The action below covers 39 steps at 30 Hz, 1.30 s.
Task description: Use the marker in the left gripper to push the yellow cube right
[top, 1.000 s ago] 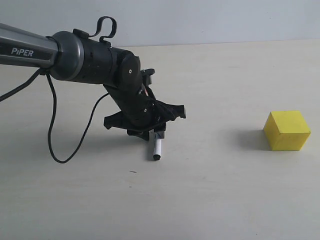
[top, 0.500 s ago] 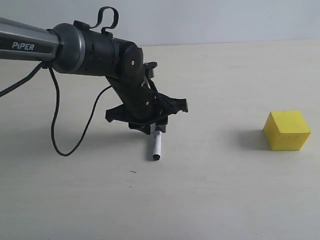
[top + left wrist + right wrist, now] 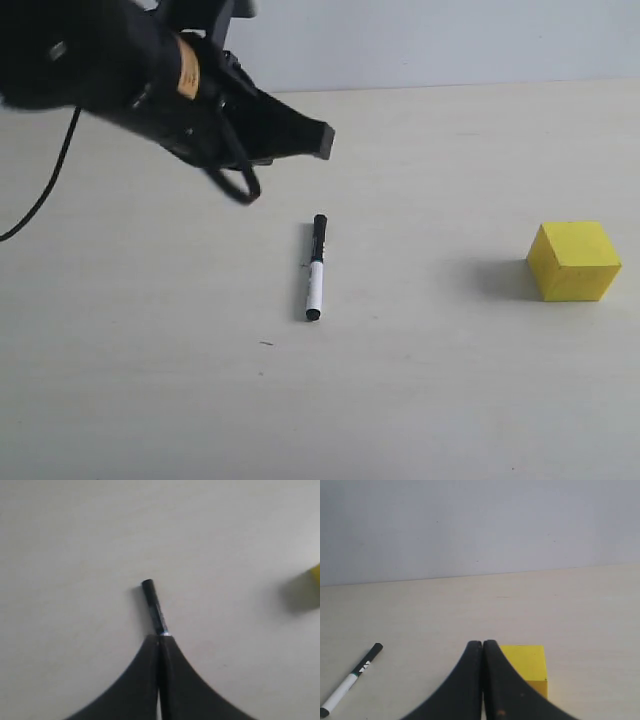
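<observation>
The left pincer (image 3: 320, 141) hangs blurred above the counter (image 3: 450, 400), its fingers pressed together on nothing. The marker (image 3: 315, 268) lies flat on the counter under it, untouched, with its black cap toward the far side. The cube (image 3: 574, 260) sits well apart, over on the right. The right pincer (image 3: 483, 644) is pressed together too and empty, and the cube shows past its tips.

Ext cam oblique over table (image 3: 450, 400); L wrist top-down; R wrist low, level; marker (image 3: 316, 268) in all
</observation>
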Tool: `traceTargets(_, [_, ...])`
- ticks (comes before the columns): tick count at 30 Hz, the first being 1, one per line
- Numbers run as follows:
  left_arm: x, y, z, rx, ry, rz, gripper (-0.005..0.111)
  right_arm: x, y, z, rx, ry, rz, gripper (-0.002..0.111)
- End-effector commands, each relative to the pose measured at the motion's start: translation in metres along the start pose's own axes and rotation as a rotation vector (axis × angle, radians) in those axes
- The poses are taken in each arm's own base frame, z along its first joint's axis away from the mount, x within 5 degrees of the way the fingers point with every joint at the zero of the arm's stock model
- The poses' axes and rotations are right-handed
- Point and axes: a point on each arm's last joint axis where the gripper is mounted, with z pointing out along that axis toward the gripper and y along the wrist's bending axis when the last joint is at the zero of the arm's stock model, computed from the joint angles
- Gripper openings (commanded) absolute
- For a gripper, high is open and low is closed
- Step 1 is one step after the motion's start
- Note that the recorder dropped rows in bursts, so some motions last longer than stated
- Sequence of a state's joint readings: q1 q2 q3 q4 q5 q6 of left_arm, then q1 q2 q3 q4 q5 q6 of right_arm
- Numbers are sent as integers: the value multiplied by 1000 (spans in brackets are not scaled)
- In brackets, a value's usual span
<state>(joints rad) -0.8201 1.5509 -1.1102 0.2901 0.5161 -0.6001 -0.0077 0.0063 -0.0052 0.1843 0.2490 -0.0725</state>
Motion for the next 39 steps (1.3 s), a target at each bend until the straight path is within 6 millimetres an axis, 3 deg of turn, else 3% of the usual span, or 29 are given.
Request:
traceTargets(1, [28, -7, -38, 145, -150, 32, 0, 1, 0, 0, 4, -6, -5, 0])
traceTargets(4, [39, -2, -62, 150, -157, 31, 0, 1, 0, 0, 4, -6, -5, 0])
traceTargets(9, [41, 7, -93, 157, -211, 25, 0, 1, 0, 0, 4, -6, -5, 0])
traceTargets(22, [40, 8, -102, 168, -239, 20, 0, 1, 0, 0, 4, -6, -5, 0])
traceTargets(29, [50, 8, -123, 287, -175, -264, 0, 1, 0, 0, 4, -6, -5, 0])
traceTargets(33, [77, 22, -146, 362, -233, -302, 0, 1, 0, 0, 4, -6, -5, 0])
traceTargets(39, [136, 70, -164, 378, -603, -331, 0, 1, 0, 0, 4, -6, -5, 0])
